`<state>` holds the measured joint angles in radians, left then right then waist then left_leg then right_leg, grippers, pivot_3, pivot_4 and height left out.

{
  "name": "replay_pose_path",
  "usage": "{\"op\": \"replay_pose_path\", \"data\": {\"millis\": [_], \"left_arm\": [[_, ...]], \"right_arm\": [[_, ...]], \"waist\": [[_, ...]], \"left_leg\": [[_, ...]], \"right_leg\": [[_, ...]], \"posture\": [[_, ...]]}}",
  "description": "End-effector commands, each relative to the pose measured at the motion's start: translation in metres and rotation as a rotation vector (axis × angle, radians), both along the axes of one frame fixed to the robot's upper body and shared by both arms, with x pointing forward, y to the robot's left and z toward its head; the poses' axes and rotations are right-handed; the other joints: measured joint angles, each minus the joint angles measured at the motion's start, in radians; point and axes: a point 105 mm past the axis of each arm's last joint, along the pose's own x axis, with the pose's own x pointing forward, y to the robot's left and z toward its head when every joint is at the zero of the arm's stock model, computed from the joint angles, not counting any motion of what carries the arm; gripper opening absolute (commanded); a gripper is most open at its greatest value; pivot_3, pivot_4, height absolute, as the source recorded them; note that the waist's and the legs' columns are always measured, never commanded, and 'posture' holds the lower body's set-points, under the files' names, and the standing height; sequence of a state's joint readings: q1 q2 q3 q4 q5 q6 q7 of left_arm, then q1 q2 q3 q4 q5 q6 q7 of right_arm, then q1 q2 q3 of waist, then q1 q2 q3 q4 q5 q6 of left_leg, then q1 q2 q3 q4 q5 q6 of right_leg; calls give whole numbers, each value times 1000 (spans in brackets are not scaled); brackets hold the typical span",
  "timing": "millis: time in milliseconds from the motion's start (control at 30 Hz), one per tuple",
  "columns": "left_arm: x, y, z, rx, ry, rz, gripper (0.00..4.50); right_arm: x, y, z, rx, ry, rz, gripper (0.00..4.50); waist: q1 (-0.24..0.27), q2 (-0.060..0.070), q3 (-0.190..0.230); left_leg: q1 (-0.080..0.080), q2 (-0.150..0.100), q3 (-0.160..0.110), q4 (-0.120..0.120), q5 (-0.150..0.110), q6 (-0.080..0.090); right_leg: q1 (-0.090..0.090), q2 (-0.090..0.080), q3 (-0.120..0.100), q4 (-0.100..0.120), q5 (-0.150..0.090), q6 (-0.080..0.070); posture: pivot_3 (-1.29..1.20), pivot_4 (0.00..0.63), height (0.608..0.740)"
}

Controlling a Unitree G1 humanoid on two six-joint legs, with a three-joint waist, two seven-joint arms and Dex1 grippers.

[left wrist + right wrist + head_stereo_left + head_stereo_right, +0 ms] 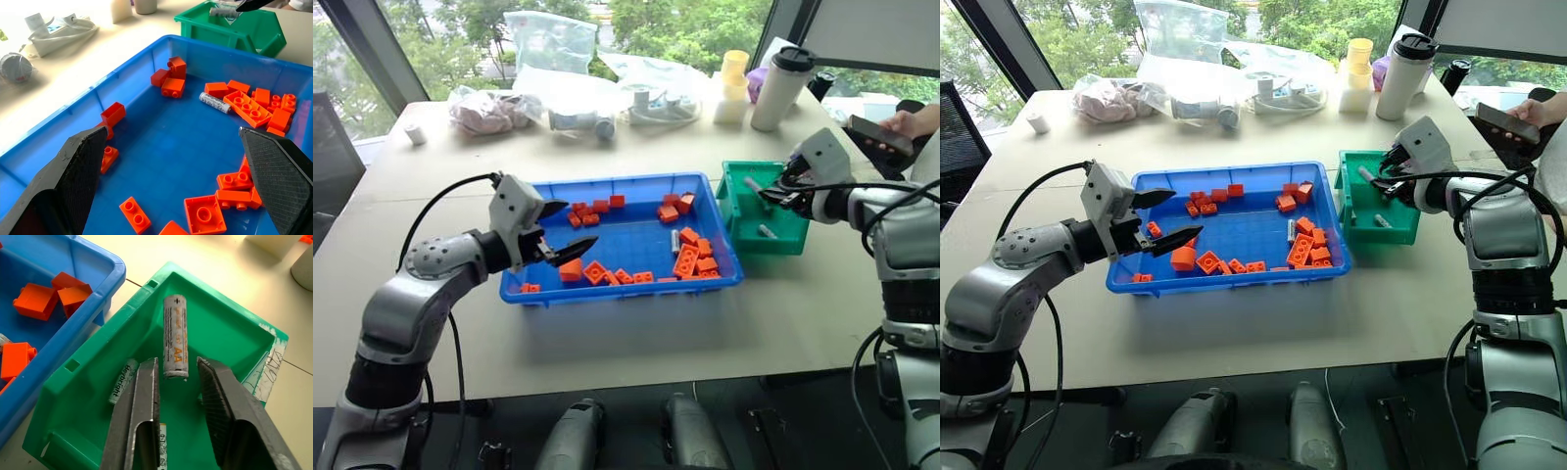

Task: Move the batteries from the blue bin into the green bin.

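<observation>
blue bin [628, 290]: 1 battery [674, 241] | green bin [220, 328]: 3 batteries [175, 336]

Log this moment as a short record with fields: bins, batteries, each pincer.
blue bin: holds scattered orange bricks and one battery left, lying among the bricks near the green side
green bin: beside the blue bin, two batteries lying inside
AA battery: between the right pincer's parted fingers, over the green bin; whether it is touched is unclear
right pincer: above the green bin
left pincer: open, empty, over the blue bin
</observation>
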<state>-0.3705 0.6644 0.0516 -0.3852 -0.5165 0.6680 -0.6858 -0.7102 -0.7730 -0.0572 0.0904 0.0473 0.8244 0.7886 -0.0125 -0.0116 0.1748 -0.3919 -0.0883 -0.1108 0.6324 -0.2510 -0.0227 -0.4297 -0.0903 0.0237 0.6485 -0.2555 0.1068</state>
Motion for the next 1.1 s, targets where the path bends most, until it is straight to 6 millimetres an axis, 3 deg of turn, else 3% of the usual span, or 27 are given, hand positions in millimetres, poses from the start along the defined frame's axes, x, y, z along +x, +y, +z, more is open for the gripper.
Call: {"op": "replay_pose_path", "data": {"millis": [33, 100, 267, 467, 767, 900, 1100], "left_arm": [[0, -1, 11, 7, -52, -15, 4500], [0, 0, 11, 8, -52, -15, 4500], [-1, 2, 11, 7, -57, -5, 4500], [-2, 3, 11, 6, -62, 8, 4500], [-7, 5, 9, 5, -63, 31, 4500], [-7, 6, 9, 5, -62, 40, 4500], [-8, 7, 8, 3, -59, 48, 4500]], "right_arm": [[-2, 1, 34, 4, -115, -6, 3488], [-3, 10, 44, 19, -142, 22, 4478], [-12, 56, 53, 96, -131, 177, 4478], [-20, 105, 19, 157, -15, 253, 4478], [-32, 126, -50, 119, 170, 265, 4478], [-30, 130, -63, 136, 208, 256, 4478], [-29, 141, -66, 144, 215, 280, 4478]], "waist": [[1, 0, 0], [1, 0, 0], [-4, 0, 0], [1, 0, 0], [0, 0, 0], [-1, 0, 0], [-1, 0, 0]], "left_leg": [[0, 0, 0, 0, 0, 0], [0, 0, 0, 0, 0, 0], [0, 1, 0, -1, 0, 0], [0, 0, -1, 0, 0, 0], [-1, 0, -2, 0, 0, 0], [0, 0, -2, 0, 0, 0], [0, 0, -2, 0, 0, 0]], "right_leg": [[0, 0, 0, 0, 0, 0], [0, 0, 0, 0, 0, 0], [0, 0, 0, 0, 0, 0], [0, 0, -1, 0, 0, 0], [0, -1, -1, 0, 0, 0], [0, 0, -1, 0, 0, 0], [0, 0, -1, 0, 0, 0]], "posture": [[0, 150, 740], [0, 150, 740], [0, 150, 740], [0, 150, 740], [0, 150, 740], [0, 150, 740], [0, 150, 740]]}}
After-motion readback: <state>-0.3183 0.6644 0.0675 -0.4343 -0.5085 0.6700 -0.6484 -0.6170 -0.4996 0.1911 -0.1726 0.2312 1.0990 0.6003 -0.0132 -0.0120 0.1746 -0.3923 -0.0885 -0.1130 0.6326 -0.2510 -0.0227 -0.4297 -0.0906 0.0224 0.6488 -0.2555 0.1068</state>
